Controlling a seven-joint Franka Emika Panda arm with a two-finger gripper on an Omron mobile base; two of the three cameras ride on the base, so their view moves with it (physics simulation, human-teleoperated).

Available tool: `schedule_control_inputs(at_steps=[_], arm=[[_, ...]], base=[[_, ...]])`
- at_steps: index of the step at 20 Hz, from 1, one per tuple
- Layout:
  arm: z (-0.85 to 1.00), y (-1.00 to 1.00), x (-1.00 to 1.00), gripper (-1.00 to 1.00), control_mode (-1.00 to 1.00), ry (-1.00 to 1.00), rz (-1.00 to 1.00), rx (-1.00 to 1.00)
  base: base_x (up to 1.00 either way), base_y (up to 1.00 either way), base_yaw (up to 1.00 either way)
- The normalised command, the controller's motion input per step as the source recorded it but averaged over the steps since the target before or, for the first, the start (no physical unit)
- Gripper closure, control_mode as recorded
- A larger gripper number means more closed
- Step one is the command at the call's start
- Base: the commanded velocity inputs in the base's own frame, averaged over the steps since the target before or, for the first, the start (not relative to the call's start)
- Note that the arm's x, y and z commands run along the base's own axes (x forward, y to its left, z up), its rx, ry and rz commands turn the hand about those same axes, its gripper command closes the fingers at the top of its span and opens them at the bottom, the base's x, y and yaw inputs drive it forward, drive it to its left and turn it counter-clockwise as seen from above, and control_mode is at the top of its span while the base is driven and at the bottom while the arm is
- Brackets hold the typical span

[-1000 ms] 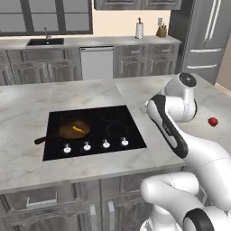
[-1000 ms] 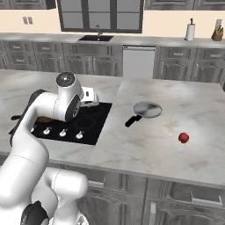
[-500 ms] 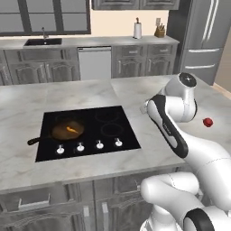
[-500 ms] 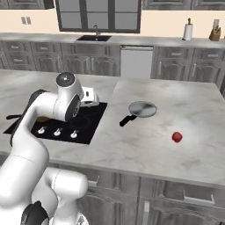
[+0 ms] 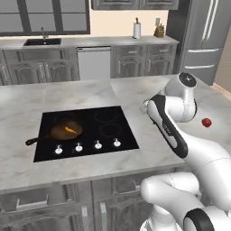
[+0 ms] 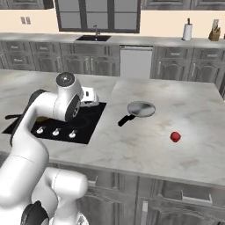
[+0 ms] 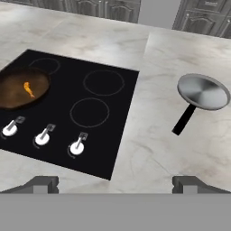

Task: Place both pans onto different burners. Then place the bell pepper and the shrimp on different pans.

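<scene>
The dark cast-iron pan (image 7: 22, 88) sits on the cooktop's front left burner, and the small orange shrimp (image 7: 28, 89) lies inside it (image 5: 70, 130). On the bare counter right of the cooktop rests the steel pan (image 7: 203, 91) (image 6: 140, 108), its black handle pointing toward me. Farther right on the counter lies the red bell pepper (image 6: 175, 136) (image 5: 206, 122). My gripper (image 7: 117, 185) hangs open and holds nothing, above the cooktop's right front edge (image 6: 92, 97). Two bare burners (image 7: 103, 82) (image 7: 89, 112) lie between the pans.
The black cooktop (image 5: 113, 140) has several white knobs (image 7: 76, 147) along its front. A sink (image 6: 93, 38), a dishwasher (image 6: 135, 61) and a paper towel roll (image 6: 187, 31) line the back counter. A fridge (image 5: 203, 36) stands at the far right.
The whole scene has slid left in both base views, so the camera has moved right. Pans, shrimp and pepper keep their places on the counter. The gripper has stayed open.
</scene>
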Motion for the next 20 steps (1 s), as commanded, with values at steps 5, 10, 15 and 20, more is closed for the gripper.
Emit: schedule_control_inputs(at_steps=[5,10,15,20], arm=[[0.0,0.0,0.0,-1.0,1.0,0.0,0.0,0.0],[0.0,0.0,0.0,-1.0,1.0,0.0,0.0,0.0],[0.0,0.0,0.0,-1.0,1.0,0.0,0.0,0.0],[0.0,-0.12,0.0,-1.0,-1.0,0.0,0.0,0.0]], base=[[0.0,-0.28,0.0],[0.0,-0.27,0.0],[0.0,-0.25,0.0],[0.0,-0.09,0.0]])
